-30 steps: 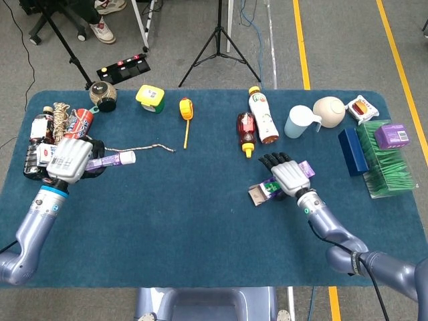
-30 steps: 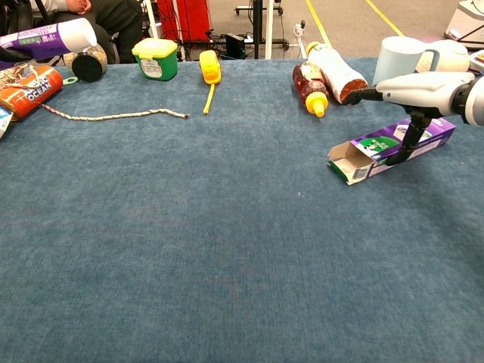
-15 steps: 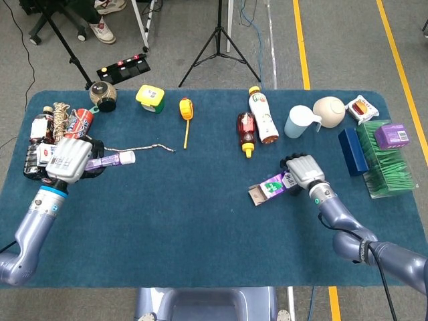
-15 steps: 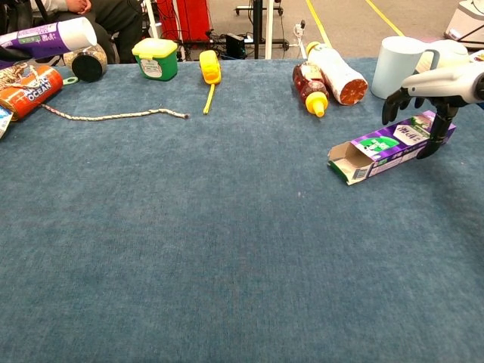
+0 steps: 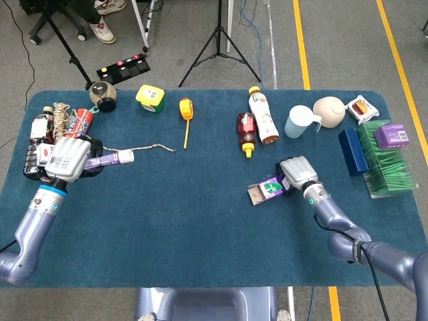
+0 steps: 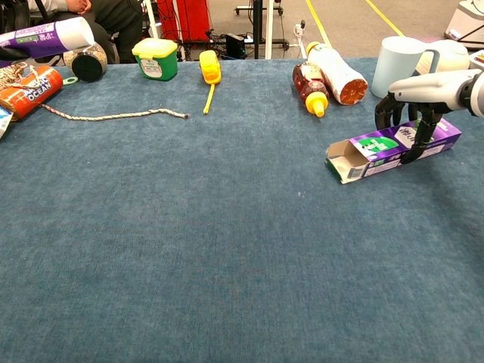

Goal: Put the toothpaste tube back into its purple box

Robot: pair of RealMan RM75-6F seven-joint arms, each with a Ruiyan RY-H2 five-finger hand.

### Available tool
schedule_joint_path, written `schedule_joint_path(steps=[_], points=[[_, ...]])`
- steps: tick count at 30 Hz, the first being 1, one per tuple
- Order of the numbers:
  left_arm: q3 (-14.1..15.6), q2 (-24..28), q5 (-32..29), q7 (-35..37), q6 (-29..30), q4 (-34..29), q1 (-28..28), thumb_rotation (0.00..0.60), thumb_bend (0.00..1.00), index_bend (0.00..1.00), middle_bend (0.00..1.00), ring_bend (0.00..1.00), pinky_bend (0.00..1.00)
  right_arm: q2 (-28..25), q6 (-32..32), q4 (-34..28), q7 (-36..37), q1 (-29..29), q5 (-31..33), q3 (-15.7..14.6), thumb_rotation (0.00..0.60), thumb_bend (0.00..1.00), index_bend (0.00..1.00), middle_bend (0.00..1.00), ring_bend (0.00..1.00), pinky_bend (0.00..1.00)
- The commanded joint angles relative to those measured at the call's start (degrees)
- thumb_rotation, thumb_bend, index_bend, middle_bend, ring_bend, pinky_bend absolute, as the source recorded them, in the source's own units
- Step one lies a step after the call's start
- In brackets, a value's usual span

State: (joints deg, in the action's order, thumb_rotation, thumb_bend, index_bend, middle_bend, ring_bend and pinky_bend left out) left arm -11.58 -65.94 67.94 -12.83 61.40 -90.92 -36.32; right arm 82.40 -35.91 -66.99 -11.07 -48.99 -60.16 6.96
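Right hand (image 6: 423,94) grips purple box (image 6: 389,147), lengthwise left-right, open end leftward; left hand (image 5: 67,158) holds toothpaste tube (image 5: 110,159), cap rightward.

Head view steeply down from above; chest view low, slanting down, nearer; shared table (image 5: 200,200).

Purple box (image 6: 393,146) lying flat right of centre, open end facing left, flaps out. Tube (image 5: 114,159), white-capped, purple-labelled, far left, held off table.
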Motion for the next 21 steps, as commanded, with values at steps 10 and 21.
schedule_joint_path(steps=[10,21], points=[[0.7,-0.8,1.0,-0.4,-0.6,0.1,-0.3,0.6,0.38,0.66,0.59,0.5,0.67,-1.8,-6.3,-5.6,0.9,2.1,-1.3,2.0,0.6,0.27,0.52,0.59,0.56,0.59],[0.5,-2.4,-1.8,-7.2,-2.8,-5.3,-3.1,0.6,0.38,0.66,0.59,0.5,0.67,-2.0,-13.4,-18.8,-15.9,-1.1,14.8,4.3,0.6,0.29,0.52,0.62,0.6,0.67]])
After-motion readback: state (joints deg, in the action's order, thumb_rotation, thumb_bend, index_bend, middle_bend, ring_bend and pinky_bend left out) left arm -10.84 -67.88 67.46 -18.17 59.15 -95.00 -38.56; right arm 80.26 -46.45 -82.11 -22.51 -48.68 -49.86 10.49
